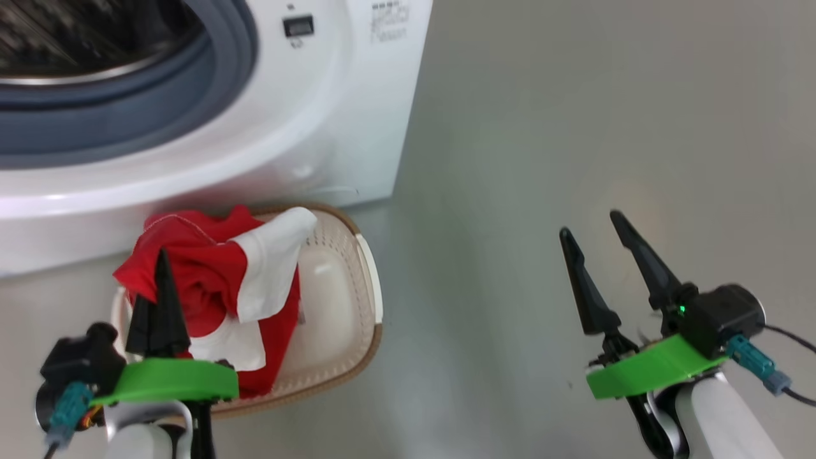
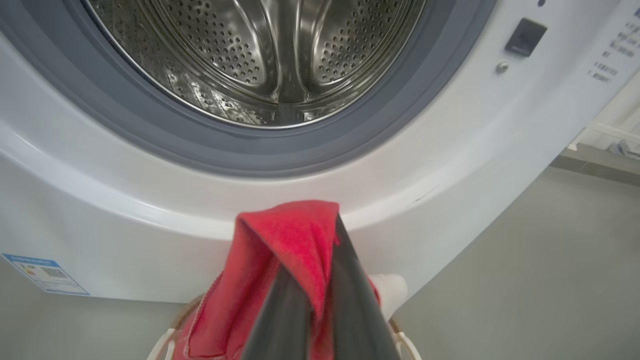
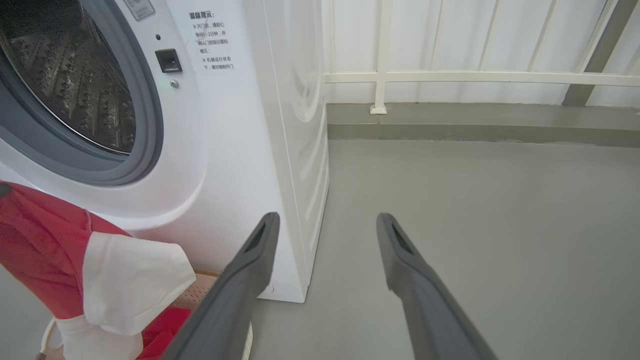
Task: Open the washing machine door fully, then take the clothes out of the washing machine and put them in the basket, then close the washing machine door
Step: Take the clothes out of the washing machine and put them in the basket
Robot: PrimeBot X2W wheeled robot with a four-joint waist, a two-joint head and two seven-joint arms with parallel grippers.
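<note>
Grey floor (image 1: 542,127) wide beside washing machine (image 1: 331,127) | left hand (image 1: 162,260) pinches clothes (image 1: 191,268) over basket (image 1: 338,306) | right hand (image 1: 590,224) spread

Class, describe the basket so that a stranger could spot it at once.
Find the white washing machine. On the grey floor at its foot sits the basket, cream plastic with a brown rim. Nothing else there has red and white clothes draped into it.
</note>
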